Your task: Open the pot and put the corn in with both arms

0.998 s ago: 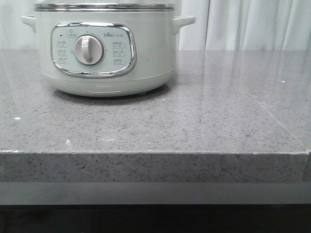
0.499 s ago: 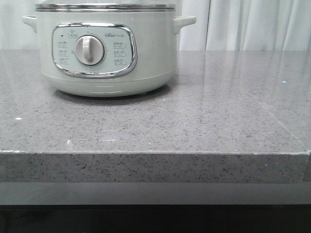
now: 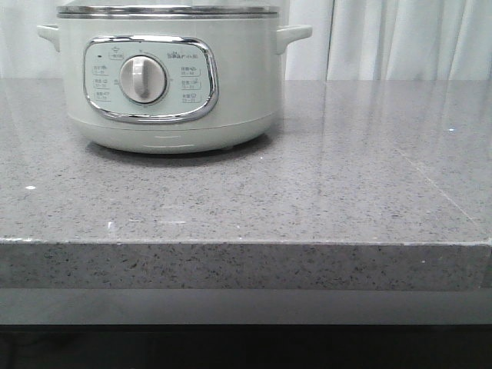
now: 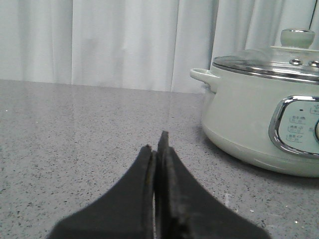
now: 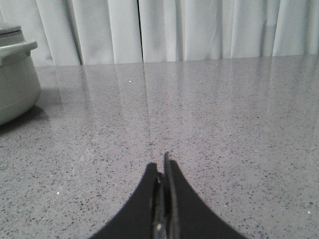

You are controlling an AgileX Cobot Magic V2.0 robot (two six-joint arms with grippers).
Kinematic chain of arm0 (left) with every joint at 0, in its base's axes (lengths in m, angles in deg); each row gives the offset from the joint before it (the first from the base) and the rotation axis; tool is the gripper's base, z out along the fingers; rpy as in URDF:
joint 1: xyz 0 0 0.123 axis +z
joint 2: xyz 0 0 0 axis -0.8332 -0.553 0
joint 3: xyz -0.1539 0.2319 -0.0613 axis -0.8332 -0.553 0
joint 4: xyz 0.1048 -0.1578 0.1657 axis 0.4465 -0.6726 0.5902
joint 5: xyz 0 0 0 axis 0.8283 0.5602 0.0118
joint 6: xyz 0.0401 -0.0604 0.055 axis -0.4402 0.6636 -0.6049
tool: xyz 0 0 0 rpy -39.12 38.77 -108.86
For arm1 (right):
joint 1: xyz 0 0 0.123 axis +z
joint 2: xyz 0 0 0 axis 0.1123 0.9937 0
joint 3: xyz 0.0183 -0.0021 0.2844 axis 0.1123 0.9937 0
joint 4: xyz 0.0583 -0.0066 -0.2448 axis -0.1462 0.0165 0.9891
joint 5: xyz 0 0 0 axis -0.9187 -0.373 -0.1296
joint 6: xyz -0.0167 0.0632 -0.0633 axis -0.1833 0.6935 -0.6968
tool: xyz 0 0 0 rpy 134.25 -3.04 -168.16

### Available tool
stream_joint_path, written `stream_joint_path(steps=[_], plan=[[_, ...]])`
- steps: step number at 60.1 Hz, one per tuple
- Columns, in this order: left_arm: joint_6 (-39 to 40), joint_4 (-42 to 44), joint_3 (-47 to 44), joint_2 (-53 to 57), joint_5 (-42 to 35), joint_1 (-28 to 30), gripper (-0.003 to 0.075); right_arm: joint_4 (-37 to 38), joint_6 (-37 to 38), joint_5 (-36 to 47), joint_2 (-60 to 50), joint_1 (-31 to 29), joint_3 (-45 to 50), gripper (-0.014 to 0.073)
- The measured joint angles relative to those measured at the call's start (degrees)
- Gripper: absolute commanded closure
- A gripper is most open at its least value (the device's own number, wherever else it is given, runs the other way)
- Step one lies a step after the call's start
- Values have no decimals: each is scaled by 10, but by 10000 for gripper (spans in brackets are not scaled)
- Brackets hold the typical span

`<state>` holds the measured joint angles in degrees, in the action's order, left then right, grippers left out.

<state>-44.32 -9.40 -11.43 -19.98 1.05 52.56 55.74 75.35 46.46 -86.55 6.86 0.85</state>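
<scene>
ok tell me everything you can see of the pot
The pot is a large, round, pale grey-green electric cooker that looks like glossy plastic. It has a handle on each side and a chrome-framed control panel with a silver dial. Its steel-rimmed glass lid, with a pale knob, is on. It stands upright on the speckled grey counter; nothing else touches it.

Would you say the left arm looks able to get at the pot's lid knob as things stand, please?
Probably yes. In the left wrist view, bare countertop lies between the left gripper and the pot, and nothing stands over the lid knob. The fingers are shut and would need to open first.
</scene>
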Motion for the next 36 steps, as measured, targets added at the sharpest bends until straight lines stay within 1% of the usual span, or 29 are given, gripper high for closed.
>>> stream_joint_path(steps=[28, 36], plan=[[0, 0, 0, 0, 0, 0, 741, 6, 0, 18, 0, 0, 0, 659], [0, 0, 0, 0, 0, 0, 741, 32, 15, 23, 0, 0, 0, 659]])
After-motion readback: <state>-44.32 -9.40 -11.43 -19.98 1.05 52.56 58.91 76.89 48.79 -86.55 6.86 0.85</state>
